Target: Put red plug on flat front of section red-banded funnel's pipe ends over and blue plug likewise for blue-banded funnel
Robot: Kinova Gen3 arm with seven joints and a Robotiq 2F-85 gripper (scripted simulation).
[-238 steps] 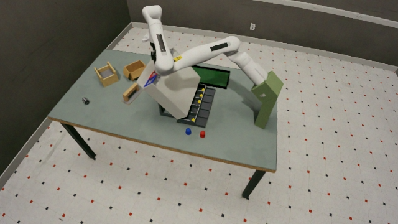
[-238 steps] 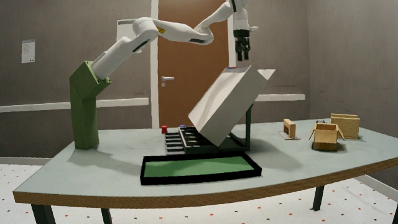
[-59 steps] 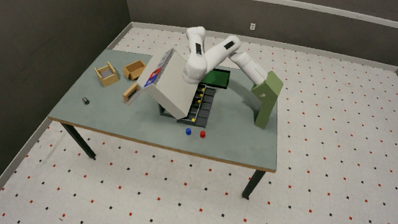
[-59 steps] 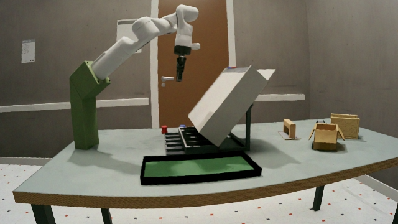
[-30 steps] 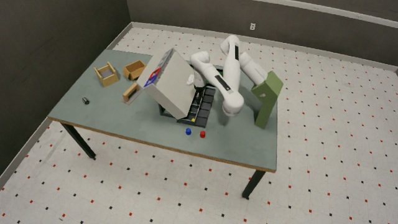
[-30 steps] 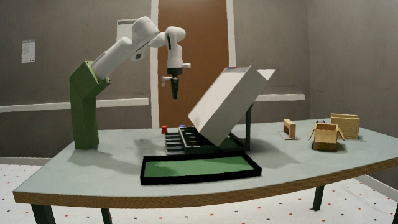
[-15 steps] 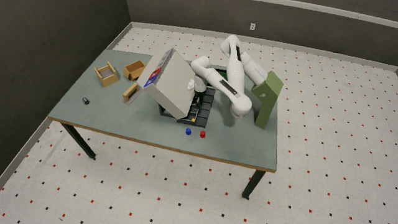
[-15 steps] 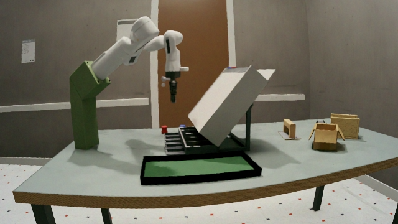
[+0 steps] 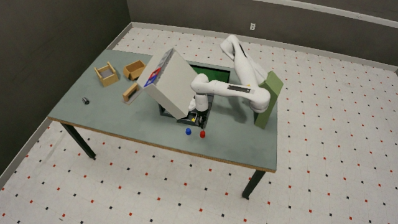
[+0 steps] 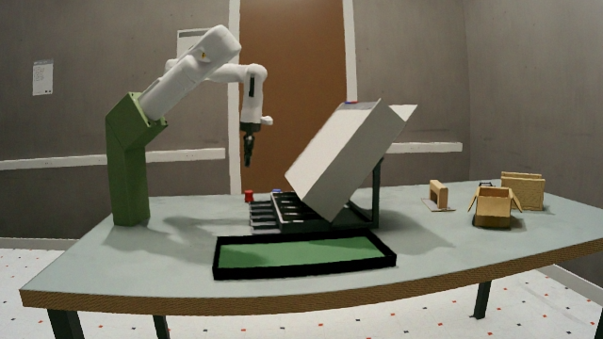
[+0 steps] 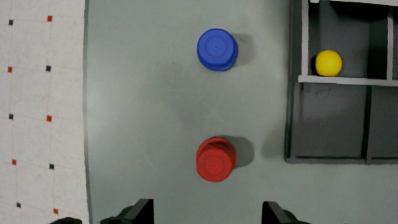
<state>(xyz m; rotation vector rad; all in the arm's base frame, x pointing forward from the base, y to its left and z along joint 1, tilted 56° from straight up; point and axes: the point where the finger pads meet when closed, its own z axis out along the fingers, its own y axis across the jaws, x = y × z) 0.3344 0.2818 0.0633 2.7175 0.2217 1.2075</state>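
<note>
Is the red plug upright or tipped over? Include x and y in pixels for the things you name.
Upright: the wrist view looks down on the red plug's (image 9: 203, 134) (image 10: 249, 196) (image 11: 215, 162) round top, and the exterior view shows it standing.

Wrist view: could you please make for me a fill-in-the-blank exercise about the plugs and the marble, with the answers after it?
1. The plug nearer to the gripper's fingertips is ____.
2. The other plug is ____.
3. The marble in the divided tray is ____.
4. Between the gripper's fingertips there is ____.

Missing words: red; blue; yellow; nothing.
</note>
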